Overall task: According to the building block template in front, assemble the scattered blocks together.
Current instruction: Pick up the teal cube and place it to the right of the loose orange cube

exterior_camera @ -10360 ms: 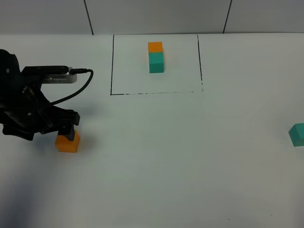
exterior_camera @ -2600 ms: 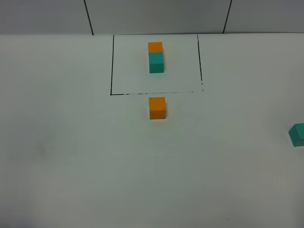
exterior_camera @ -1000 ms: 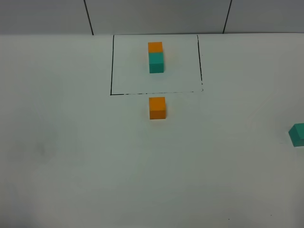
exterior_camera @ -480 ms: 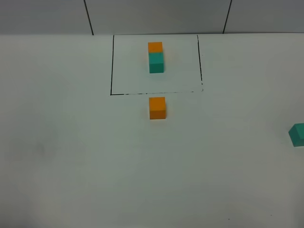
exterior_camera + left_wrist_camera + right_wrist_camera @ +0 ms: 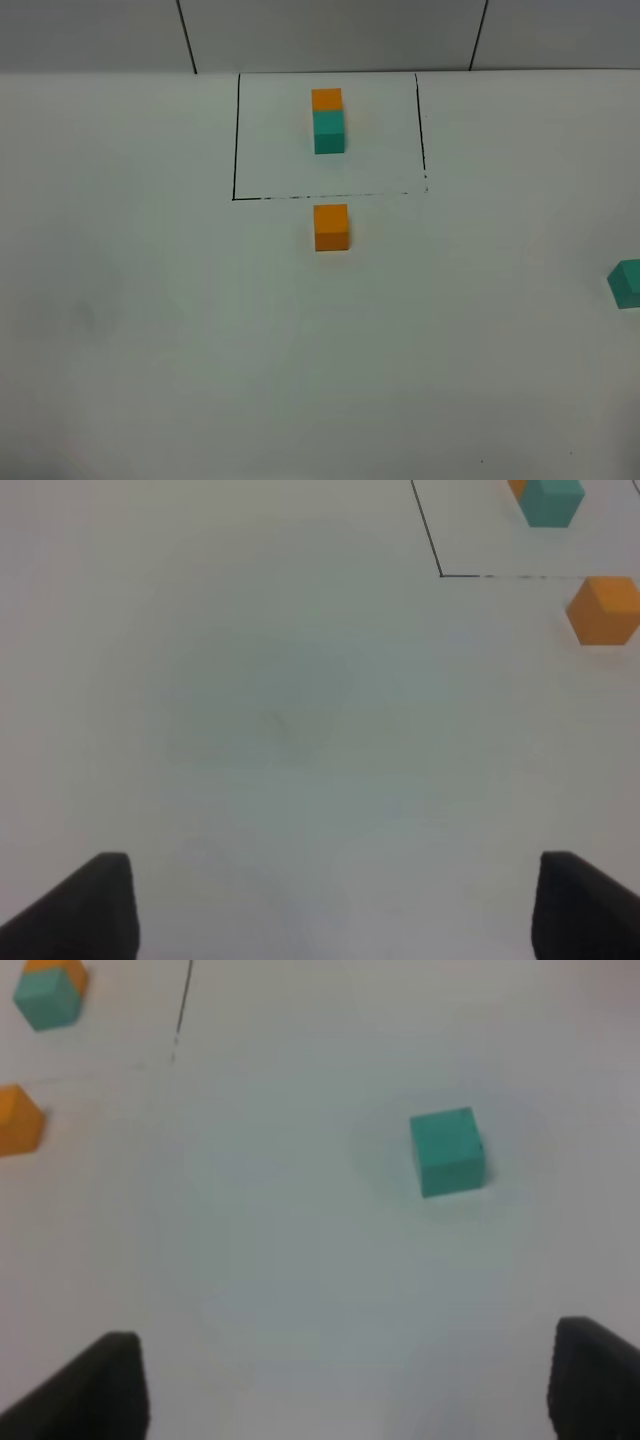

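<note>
Left tool (image 5: 320,910) gapes empty; orange block (image 5: 331,227) sits mid-table, just outside the template (image 5: 328,120) by the far edge; teal block (image 5: 627,283) lies at the right edge, ahead of the wide-open right tool (image 5: 350,1390), which should straddle its flat faces squarely

orange-and-teal template (image 5: 328,120), black frame line (image 5: 237,140), orange cube (image 5: 331,227), teal cube (image 5: 627,283)
</note>
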Controlling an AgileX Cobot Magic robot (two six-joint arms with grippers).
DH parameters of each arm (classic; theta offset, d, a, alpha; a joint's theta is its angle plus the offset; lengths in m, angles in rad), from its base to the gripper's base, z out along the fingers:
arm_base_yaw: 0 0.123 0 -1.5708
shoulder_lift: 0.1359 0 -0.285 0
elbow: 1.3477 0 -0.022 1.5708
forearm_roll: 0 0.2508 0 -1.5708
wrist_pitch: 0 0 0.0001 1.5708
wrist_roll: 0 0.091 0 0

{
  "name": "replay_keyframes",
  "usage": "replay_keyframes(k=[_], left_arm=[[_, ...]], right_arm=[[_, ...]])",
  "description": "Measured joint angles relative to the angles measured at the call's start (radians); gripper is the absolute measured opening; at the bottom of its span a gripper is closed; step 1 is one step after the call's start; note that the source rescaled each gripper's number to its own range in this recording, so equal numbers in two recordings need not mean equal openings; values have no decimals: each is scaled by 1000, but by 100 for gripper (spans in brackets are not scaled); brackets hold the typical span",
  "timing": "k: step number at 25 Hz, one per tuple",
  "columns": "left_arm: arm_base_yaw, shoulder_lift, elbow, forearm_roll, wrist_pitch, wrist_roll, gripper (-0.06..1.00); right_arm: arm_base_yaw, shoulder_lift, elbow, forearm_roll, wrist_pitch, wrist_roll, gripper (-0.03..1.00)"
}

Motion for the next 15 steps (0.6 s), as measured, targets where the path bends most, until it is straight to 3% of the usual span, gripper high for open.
replay_keyframes(k=[7,15], left_arm=[[0,0,0,0,0,0,68],[0,0,0,0,0,0,68]], right_arm=[[0,441,-85,0,-92,-15,64],[0,981,-257,-7,-184,-132,64]])
